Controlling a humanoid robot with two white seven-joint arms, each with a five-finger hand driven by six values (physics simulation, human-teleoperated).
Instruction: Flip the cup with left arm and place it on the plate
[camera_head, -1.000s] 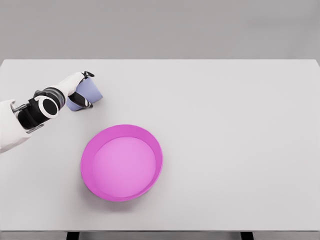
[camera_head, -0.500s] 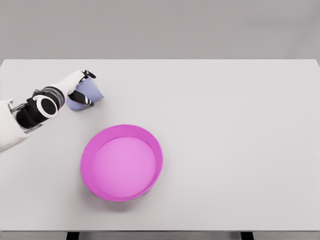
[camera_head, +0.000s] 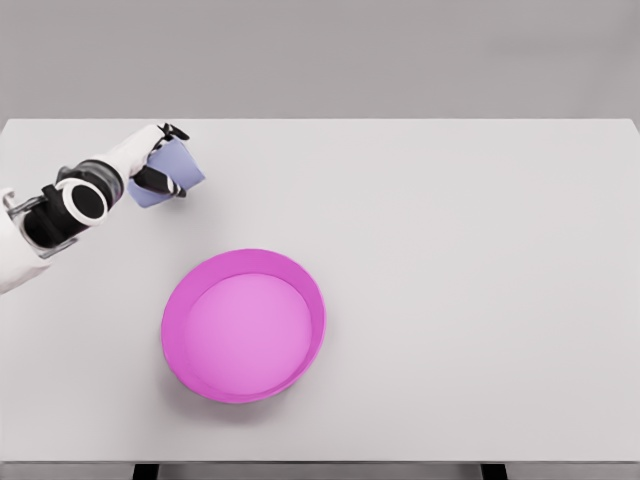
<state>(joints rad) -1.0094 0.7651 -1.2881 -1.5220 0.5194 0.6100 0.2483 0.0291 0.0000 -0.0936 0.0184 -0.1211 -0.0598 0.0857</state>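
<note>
A pale blue cup (camera_head: 172, 170) is held at the far left of the white table, tilted, with its wider end toward the upper right. My left hand (camera_head: 160, 160) is shut on it, dark fingers wrapped over its side, and the white forearm runs down to the left edge. The cup appears lifted off the table surface. A round magenta plate (camera_head: 244, 324) with a raised rim lies on the table below and to the right of the cup, apart from it. The right arm is out of view.
The white table (camera_head: 460, 280) stretches wide to the right. Its front edge runs along the bottom of the picture, and a grey wall stands behind its far edge.
My left hand has risen and drawn back toward the upper left with the cup in it. The cup has left its spot on the table. The plate has not moved.
</note>
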